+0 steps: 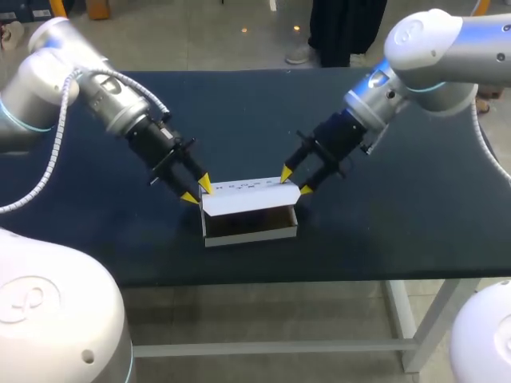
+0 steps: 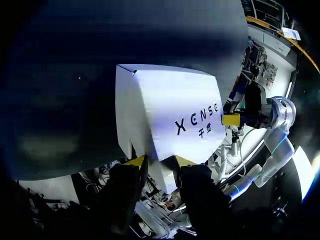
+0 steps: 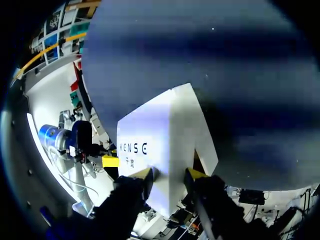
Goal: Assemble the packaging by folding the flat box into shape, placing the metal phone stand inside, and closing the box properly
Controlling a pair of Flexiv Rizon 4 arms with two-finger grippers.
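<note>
Two grippers pinch one open white box (image 1: 249,195) on the dark table (image 1: 399,199): my left gripper (image 1: 197,190) squeezes one end wall between its fingers, and my right gripper (image 1: 295,181) squeezes the opposite end likewise.

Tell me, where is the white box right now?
In the head view the box sits near the middle of the table, the left gripper pinching its left end and the right gripper its right end.
</note>
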